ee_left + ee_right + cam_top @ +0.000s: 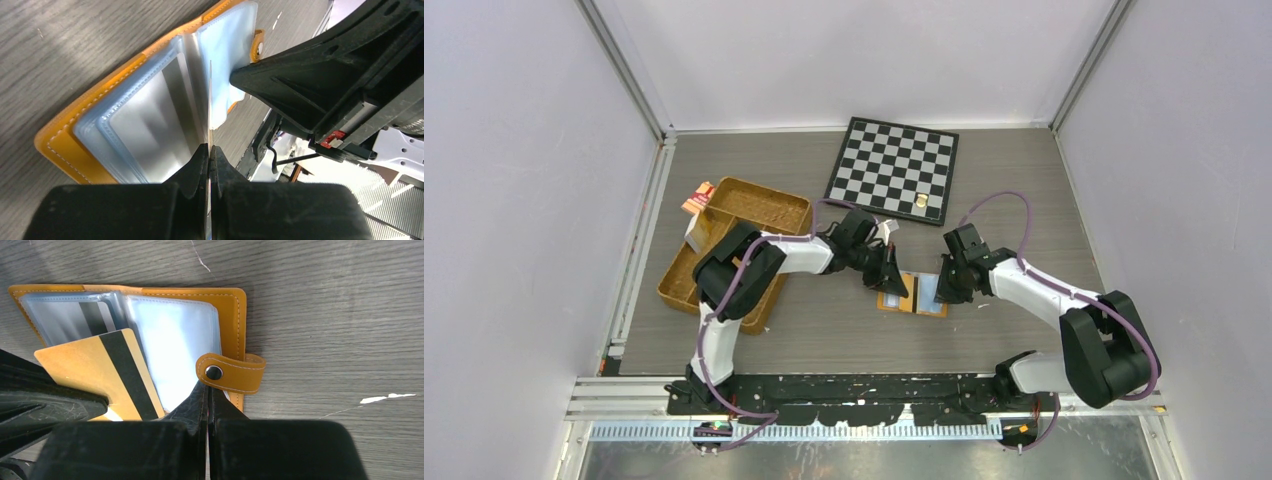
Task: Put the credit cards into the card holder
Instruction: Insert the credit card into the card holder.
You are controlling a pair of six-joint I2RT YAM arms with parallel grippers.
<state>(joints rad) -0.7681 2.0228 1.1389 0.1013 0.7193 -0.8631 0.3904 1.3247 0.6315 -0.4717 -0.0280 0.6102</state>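
Step in hand: card insertion. Left jaws clamped on thin gold dark-striped plastic credit card (75, 370), leading edge among clear sleeves of open orange leather-like card holder (232, 320), flat on grey wood-grain counter (325, 315) betw. arms; right jaws together, tips pressing holder's right half by snap tab. Next move likely reqs. aligning card w/ sleeve mouth, sliding in, releasing.

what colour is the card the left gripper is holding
The card is gold-tan with a black stripe; right wrist view shows it best.
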